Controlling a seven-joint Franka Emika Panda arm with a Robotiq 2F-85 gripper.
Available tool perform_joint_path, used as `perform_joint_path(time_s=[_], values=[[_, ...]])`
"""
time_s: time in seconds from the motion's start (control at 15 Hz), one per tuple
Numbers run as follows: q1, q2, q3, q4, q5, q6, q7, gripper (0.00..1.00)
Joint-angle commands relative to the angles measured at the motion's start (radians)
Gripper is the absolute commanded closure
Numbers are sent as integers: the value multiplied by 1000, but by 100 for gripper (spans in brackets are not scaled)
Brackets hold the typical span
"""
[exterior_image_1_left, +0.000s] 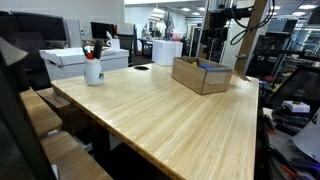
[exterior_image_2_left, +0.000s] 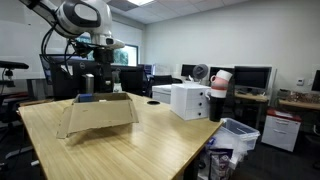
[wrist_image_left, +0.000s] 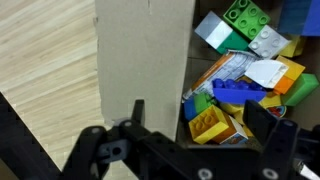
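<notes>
The wooden table (exterior_image_1_left: 170, 120) carries everything. I have the arm (exterior_image_2_left: 85, 20) hanging over the open cardboard box (exterior_image_1_left: 200, 75) that sits near one end of it. The box's flaps are folded outward, so the wrist view looks straight in at a heap of toy blocks (wrist_image_left: 245, 70) — green, blue, yellow, red. My jaws stand wide apart and hold nothing — one finger over a flap (wrist_image_left: 140, 50), the other over the blocks.

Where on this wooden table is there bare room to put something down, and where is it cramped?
Bare wood runs across the table from the cardboard box to the near edge, and between box and white cup, save one small dark item. Crowded: inside the box, packed with toy blocks, under the open tool.
</notes>
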Motion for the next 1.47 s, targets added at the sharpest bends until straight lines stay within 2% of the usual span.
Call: perform_joint_path(time_s=[0.0, 0.53, 0.6, 1.2, 1.4], values=[[-16, 37, -17, 9, 16, 5, -11, 0], [-16, 118, -58, 23, 15, 85, -32, 0], [-17, 127, -60, 27, 13, 89, -25, 25], [-15, 182, -66, 68, -34, 83, 91, 77], [-15, 180, -62, 70, -70, 76, 168, 94]])
